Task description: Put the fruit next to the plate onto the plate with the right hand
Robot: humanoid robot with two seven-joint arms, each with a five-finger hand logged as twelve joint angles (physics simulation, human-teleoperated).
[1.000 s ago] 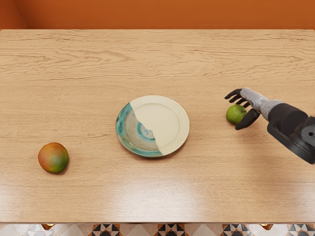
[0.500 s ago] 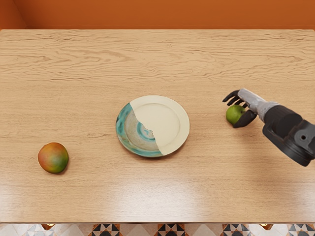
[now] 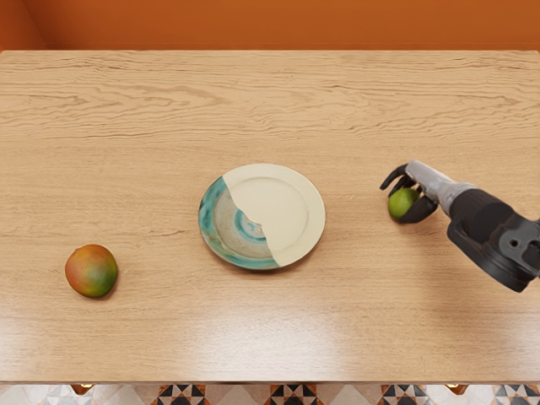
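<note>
A small green fruit (image 3: 399,202) lies on the table to the right of the plate (image 3: 299,232), which is cream with a teal-striped left part. My right hand (image 3: 408,196) reaches in from the right edge and its dark fingers curl around the fruit from above and behind, thumb at its lower right. The fruit still rests on the wood. The left arm is out of view.
A larger red-green mango (image 3: 91,270) sits far left near the table's front. The wooden table (image 3: 270,101) stretches wide behind the plate, and an orange wall runs along its back edge.
The right hand dropped a little and its fingers went from spread beside the green fruit to curled around it. The fruit shifted slightly downward in the picture.
</note>
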